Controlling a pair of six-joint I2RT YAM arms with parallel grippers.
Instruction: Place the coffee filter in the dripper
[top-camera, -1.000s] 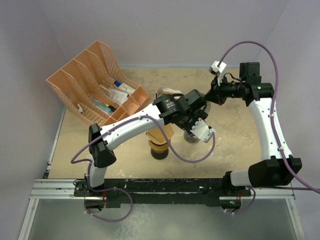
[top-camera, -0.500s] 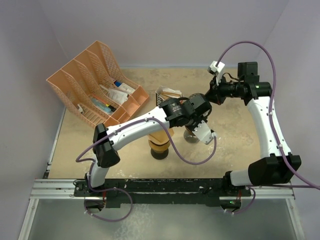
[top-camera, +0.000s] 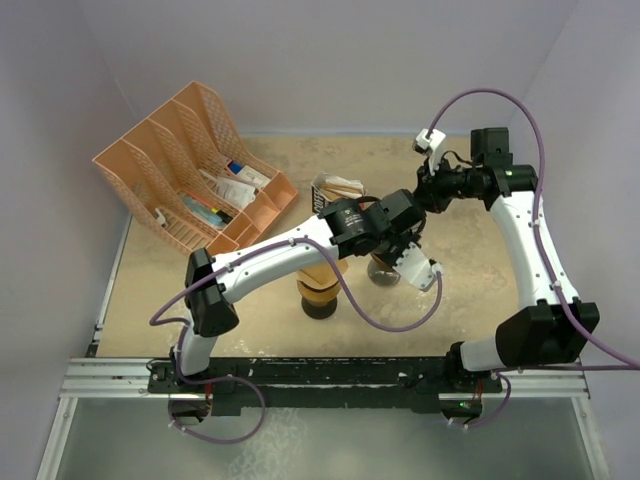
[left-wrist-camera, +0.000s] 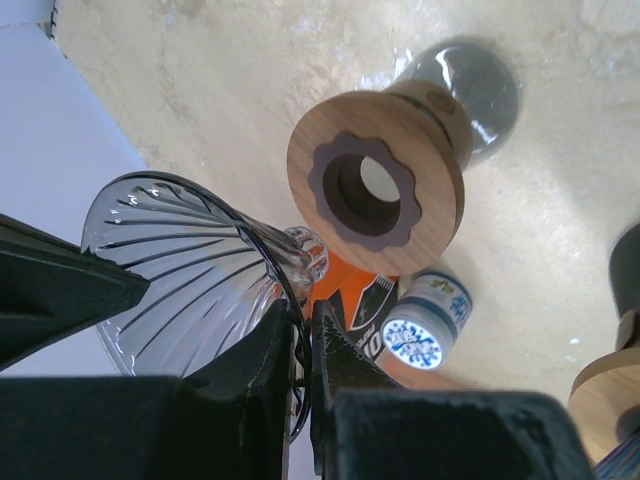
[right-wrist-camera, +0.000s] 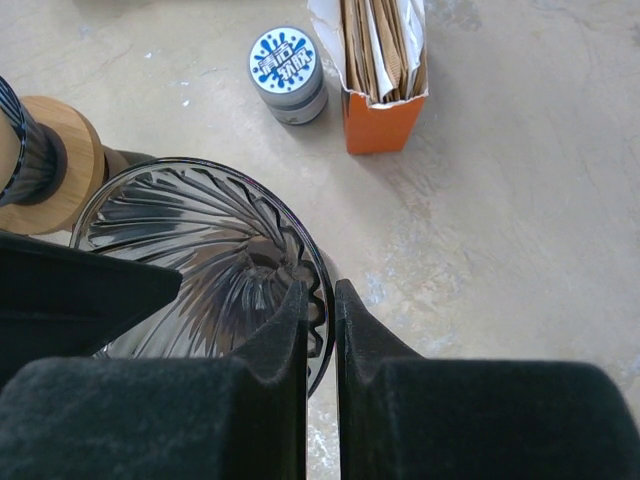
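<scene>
Left hand (left-wrist-camera: 303, 340) pinched nearly closed on rim of glass dripper (left-wrist-camera: 190, 270), right hand (right-wrist-camera: 320, 310) likewise; could slip, tip or crack if tugged two ways at once.

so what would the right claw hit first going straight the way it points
The right claw straddles the glass dripper rim, so likely that glass first, then bare table; depth unclear.

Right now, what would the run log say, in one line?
left gripper: shut on dripper rim | right gripper: astride same rim, grip unclear | filters: in orange box | dripper: empty
</scene>
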